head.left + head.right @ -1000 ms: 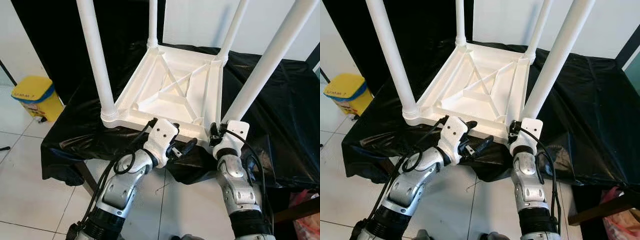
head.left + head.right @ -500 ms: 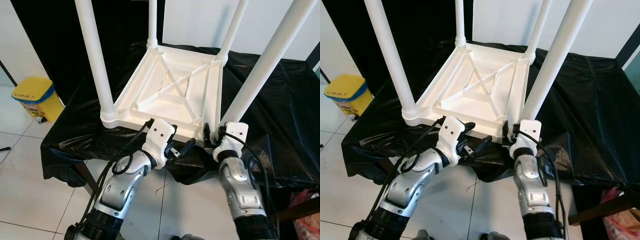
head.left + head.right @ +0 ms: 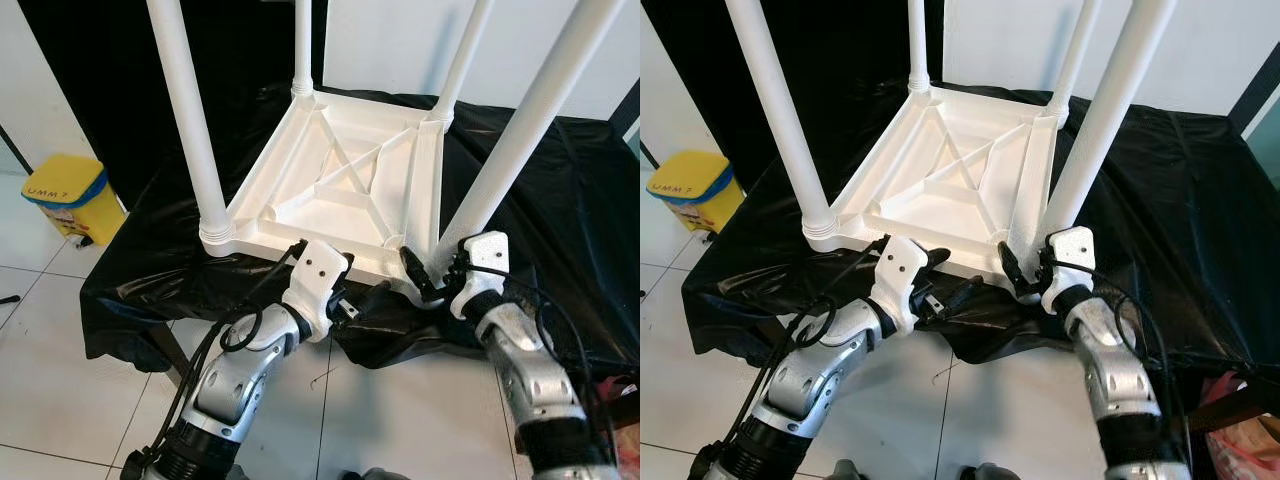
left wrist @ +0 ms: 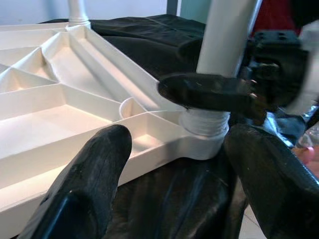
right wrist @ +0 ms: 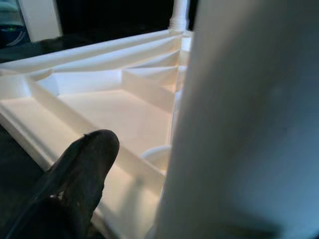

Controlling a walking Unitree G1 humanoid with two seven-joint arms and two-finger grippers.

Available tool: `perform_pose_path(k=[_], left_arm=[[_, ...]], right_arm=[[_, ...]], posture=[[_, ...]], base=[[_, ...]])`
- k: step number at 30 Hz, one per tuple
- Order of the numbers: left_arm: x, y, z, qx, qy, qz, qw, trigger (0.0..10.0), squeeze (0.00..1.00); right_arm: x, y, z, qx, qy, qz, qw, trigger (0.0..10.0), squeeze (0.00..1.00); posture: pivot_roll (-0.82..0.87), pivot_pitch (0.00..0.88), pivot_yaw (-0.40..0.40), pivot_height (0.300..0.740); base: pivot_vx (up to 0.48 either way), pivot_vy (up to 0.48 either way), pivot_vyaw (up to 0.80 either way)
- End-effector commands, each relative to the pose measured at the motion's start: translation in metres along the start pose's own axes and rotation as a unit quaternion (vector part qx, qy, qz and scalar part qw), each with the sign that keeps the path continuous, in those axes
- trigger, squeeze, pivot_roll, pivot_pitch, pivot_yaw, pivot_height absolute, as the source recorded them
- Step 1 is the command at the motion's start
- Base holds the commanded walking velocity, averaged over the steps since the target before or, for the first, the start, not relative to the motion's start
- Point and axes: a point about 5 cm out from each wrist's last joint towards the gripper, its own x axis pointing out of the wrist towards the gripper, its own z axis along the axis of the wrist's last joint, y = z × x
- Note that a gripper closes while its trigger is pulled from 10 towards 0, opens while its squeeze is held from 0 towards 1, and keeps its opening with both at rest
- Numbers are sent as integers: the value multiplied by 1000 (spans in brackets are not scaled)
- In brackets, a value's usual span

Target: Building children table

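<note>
White plastic children's table (image 3: 345,185) lies upside down on a work surface draped in black plastic sheeting (image 3: 560,200), its ribbed underside facing up and four white round legs rising from the corners. The near-right leg (image 3: 510,150) is seated in its threaded corner socket at the table's front edge. Right gripper (image 3: 418,280) is at the base of that leg, its black fingers spread to either side of the leg; the right wrist view has one finger (image 5: 75,179) just beside the leg, contact not discernible. Left gripper (image 3: 360,300) hovers at the table's front edge, just left of the same corner, fingers (image 4: 89,184) spread apart and empty above the sheeting. A yellow bin with a blue band (image 3: 60,195) stands on the tiled floor (image 3: 60,350), well left of the table.
</note>
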Motion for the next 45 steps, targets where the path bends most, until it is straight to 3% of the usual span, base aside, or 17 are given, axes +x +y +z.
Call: perform_pose_path(k=[1,4,5,6,7,17,18,23,28,32,37,40,42,45], left_arm=[[1,-8,4,7,-4,-63,998,10000,0],[2,-7,4,9,-2,-64,998,10000,0],[2,-7,4,10,-2,-64,998,10000,0],[2,-7,4,10,-2,-64,998,10000,0],[3,-6,5,11,-3,-65,998,10000,0],[4,-5,6,22,-6,-65,998,10000,0],[4,-5,6,21,-5,-65,998,10000,0],[4,-6,5,19,-3,-63,998,10000,0],[4,-4,3,19,-2,-60,998,10000,0],[3,-1,4,18,-2,-53,998,10000,0],[3,0,4,18,-2,-52,998,10000,0],[2,-1,3,17,-2,-50,999,10000,0],[3,-2,3,14,-3,-48,999,10000,0],[3,-3,4,12,-4,-49,999,10000,0]], right_arm=[[-1,-3,-5,1,13,14,1000,10000,0],[0,-6,-7,0,22,29,999,10000,0],[1,-8,-10,2,28,34,999,2627,0],[1,-8,-10,2,28,34,999,2627,0],[1,-9,-13,0,34,38,999,0,0],[-3,-14,-27,8,62,37,997,0,0],[-3,-15,-28,7,63,20,998,10000,0],[-2,-14,-29,15,64,-19,998,10000,0],[0,-4,-30,56,59,-82,993,10000,0],[-1,9,-34,93,65,-161,980,10000,0],[-2,13,-35,98,66,-188,975,10000,0],[-4,19,-38,111,74,-276,952,10000,0],[-4,26,-37,113,79,-305,943,10000,0],[-2,31,-33,105,73,-299,946,10000,0]], posture=[[-20,65,-59,740],[-21,62,-57,740],[-18,57,-57,740],[-18,57,-57,740],[-15,53,-56,740],[-13,52,-58,740],[-13,54,-60,740],[-13,53,-61,740],[-12,51,-65,740],[-12,52,-67,740],[-11,55,-69,740],[-9,57,-76,740],[-9,57,-76,740],[-6,59,-74,740]], base=[[0,0,0],[0,0,0],[0,0,0],[0,0,0],[0,0,0],[0,0,0],[0,0,0],[0,0,0],[0,0,0],[0,0,0],[0,0,0],[0,0,0],[0,0,0],[0,0,0]])
